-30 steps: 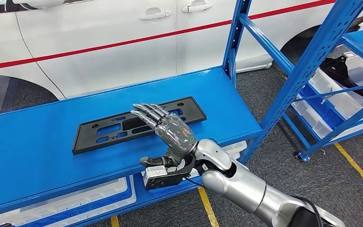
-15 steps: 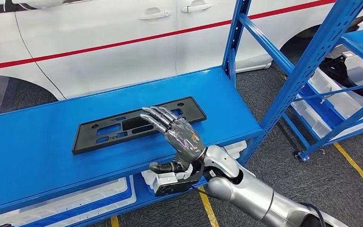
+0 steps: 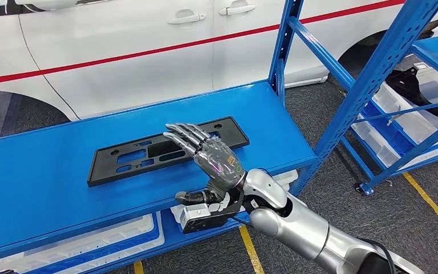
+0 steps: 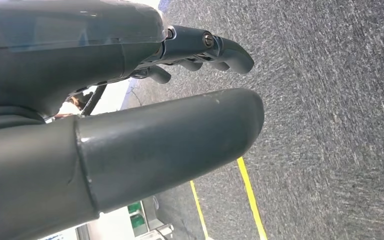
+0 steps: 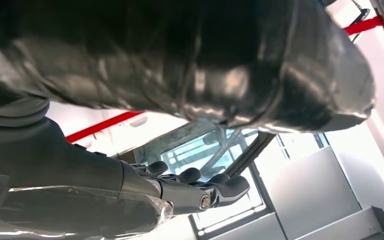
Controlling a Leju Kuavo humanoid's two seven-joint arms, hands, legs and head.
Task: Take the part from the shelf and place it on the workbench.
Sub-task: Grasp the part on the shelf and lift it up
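Blue shelf carries the part; we hover our right hand over it, fingers apart, holding nothing. Reaching step; next, lower and grip.

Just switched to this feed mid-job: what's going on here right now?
The robot's right hand hovers open over the near edge of the blue shelf, fingers stretched toward the flat black part. The part lies flat on the shelf, not yet gripped. The left hand hangs over the grey floor, holding nothing.

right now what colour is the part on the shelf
Black part, on the blue shelf; clearest in the head view.
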